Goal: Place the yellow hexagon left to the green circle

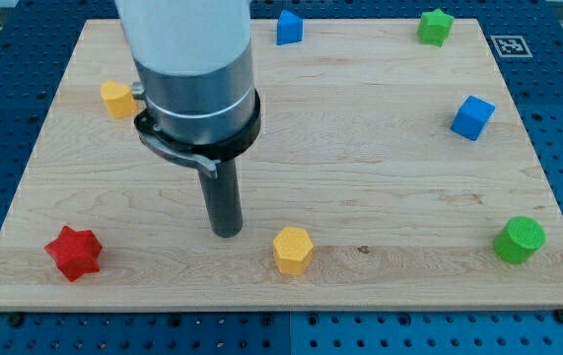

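The yellow hexagon (292,249) sits near the bottom edge of the wooden board, about midway along it. The green circle (519,240) stands far to the view's right, near the bottom right corner. My tip (227,233) rests on the board just left of the yellow hexagon, a short gap apart from it. The arm's wide grey body hangs above it and hides part of the board's upper left.
A red star (73,252) lies at the bottom left. A second yellow block (117,100) sits at the left, beside the arm. A blue block (289,27) and a green star (435,26) are along the top edge. A blue cube (472,117) is at the right.
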Available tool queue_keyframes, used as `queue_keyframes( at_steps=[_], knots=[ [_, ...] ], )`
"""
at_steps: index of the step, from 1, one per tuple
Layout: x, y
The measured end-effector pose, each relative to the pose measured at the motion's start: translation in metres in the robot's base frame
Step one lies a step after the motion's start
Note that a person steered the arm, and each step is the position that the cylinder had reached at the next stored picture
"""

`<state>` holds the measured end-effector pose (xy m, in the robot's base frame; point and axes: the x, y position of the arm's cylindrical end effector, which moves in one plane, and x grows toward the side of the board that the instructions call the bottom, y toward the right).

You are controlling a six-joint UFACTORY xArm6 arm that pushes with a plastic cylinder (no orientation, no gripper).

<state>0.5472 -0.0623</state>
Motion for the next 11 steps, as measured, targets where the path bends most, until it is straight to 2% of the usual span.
queue_keyframes(
  at_steps=[2, 3, 5, 6, 7, 9, 10, 11],
  knots=[
    [0.040, 0.022],
    [0.040, 0.023],
    [0.036, 0.125],
    [0.020, 0.176],
    [0.018, 0.178],
    [-0.032, 0.175],
    [-0.031, 0.183],
    [-0.006, 0.211]
  ],
)
